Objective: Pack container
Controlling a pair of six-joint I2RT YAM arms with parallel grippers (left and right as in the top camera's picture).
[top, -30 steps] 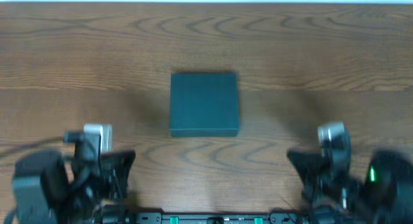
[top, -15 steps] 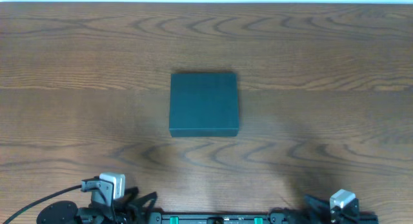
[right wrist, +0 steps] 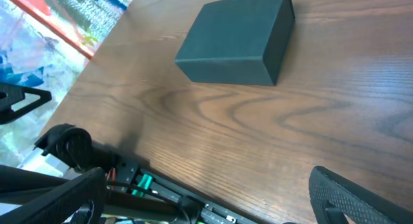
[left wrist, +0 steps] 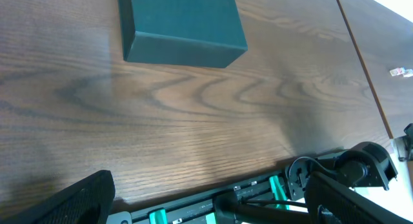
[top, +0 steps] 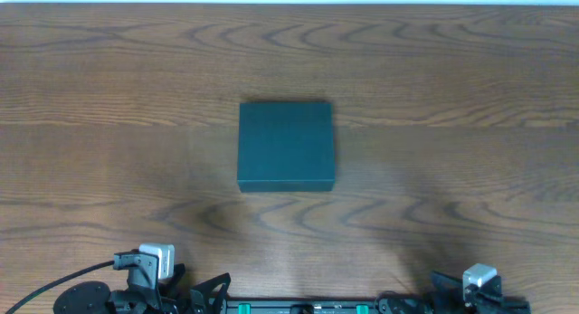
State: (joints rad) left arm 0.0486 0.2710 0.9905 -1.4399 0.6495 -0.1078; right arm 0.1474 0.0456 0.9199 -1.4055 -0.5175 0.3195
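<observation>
The container (top: 286,146) is a dark green-black square box lying shut and flat in the middle of the wooden table. It shows at the top of the left wrist view (left wrist: 181,24) and upper middle of the right wrist view (right wrist: 239,37). My left gripper (left wrist: 213,204) sits back at the near table edge, bottom left in the overhead view (top: 194,292). It is open with nothing between its fingers (left wrist: 71,201). My right gripper (right wrist: 206,201) is at the near edge, bottom right (top: 472,298), and it too is open and empty. Both are well short of the container.
A black rail with green clips (top: 289,307) runs along the near table edge under both grippers. The table's right edge (left wrist: 368,88) and left edge (right wrist: 97,50) show in the wrist views, with floor clutter beyond. Bare wood (top: 109,151) surrounds the box.
Both arms have drawn back from in front of the container to the near table edge. Both sets of jaws have spread apart. The container has not moved.
</observation>
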